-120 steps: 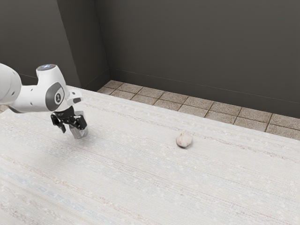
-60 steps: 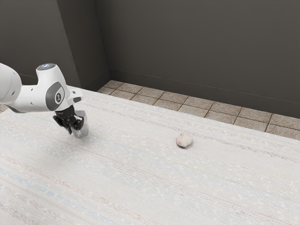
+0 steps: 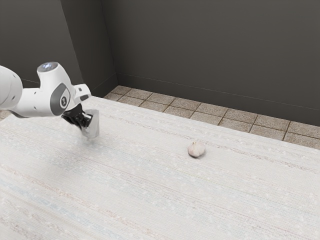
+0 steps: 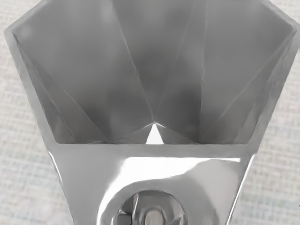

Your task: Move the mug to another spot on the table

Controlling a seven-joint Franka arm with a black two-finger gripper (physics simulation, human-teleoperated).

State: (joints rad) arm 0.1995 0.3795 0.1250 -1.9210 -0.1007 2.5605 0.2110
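The hand is gripping the silver mug, holding it tilted near the tabletop's far edge. A small pale lump is lying well apart from it.

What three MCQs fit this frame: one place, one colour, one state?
1. Where is the mug?
A) at the gripper, at the exterior view's left
B) at the table's middle
C) on the tiled floor

2. Mug colour?
A) red
B) silver-grey
C) blue

3. Gripper state?
A) open, clear of the mug
B) shut on the mug
C) open, resting on the table

Answers:
1 A: the mug sits at the hand, well apart from the pale lump.
2 B: a metallic grey sheen shows in both views.
3 B: the black fingers clamp the mug.
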